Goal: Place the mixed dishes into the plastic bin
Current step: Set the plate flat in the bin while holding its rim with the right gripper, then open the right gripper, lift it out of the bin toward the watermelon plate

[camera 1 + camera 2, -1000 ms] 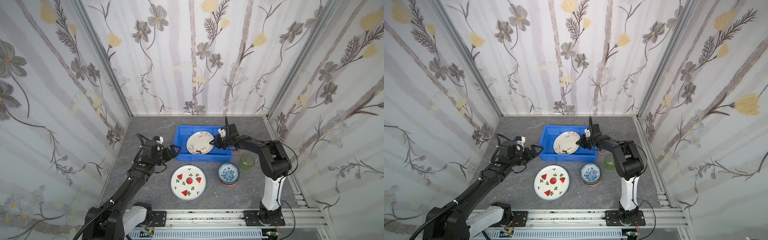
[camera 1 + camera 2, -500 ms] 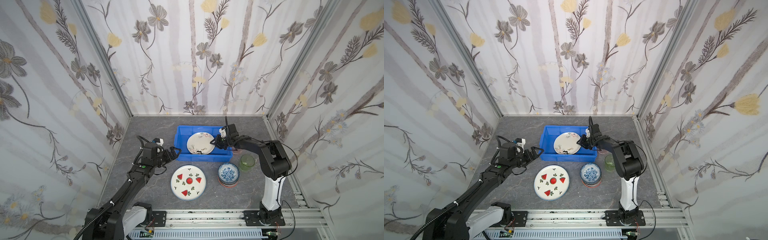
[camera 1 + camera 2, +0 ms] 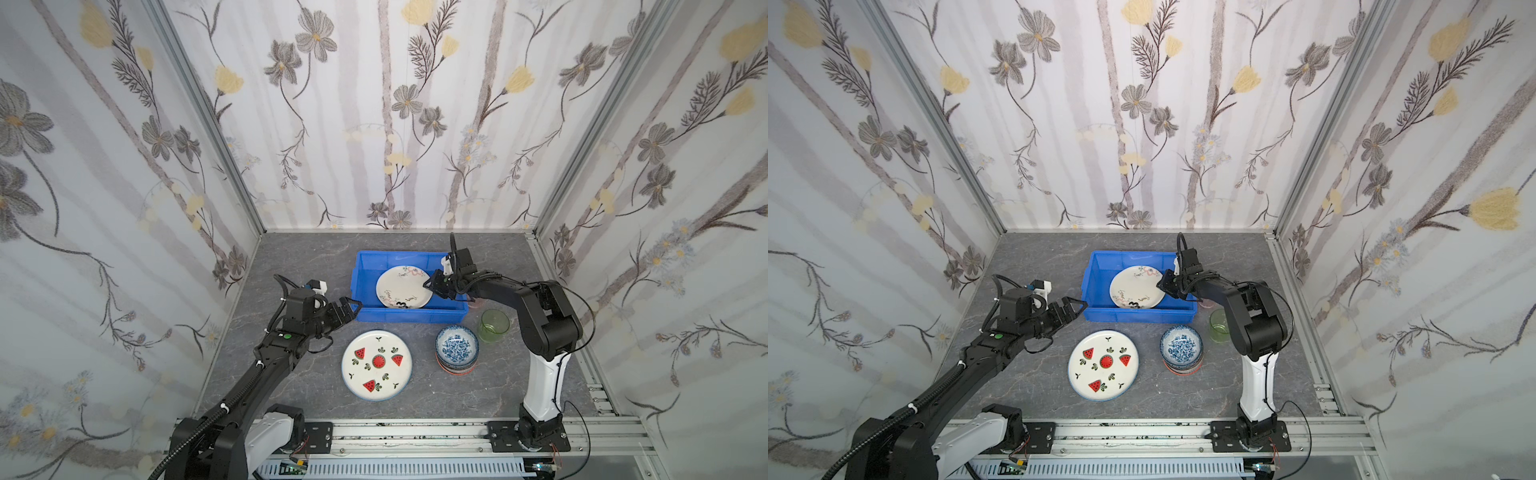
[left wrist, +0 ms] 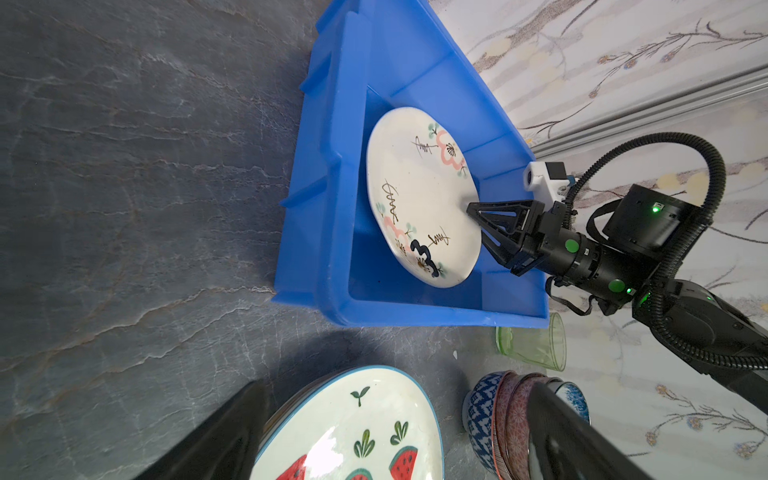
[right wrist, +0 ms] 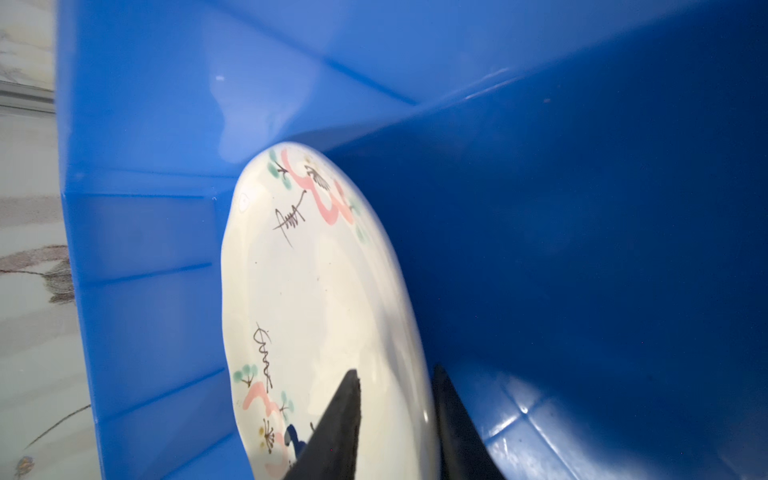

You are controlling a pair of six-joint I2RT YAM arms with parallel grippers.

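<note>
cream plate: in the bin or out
In. Both top views show the cream plate inside the bin's blue walls, near its middle.

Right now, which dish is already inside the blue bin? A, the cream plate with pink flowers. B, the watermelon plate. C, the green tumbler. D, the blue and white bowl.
A: in a top view the cream plate lies within the walls of the blue bin, while the watermelon plate, the blue and white bowl and the green tumbler stand outside it.
</note>
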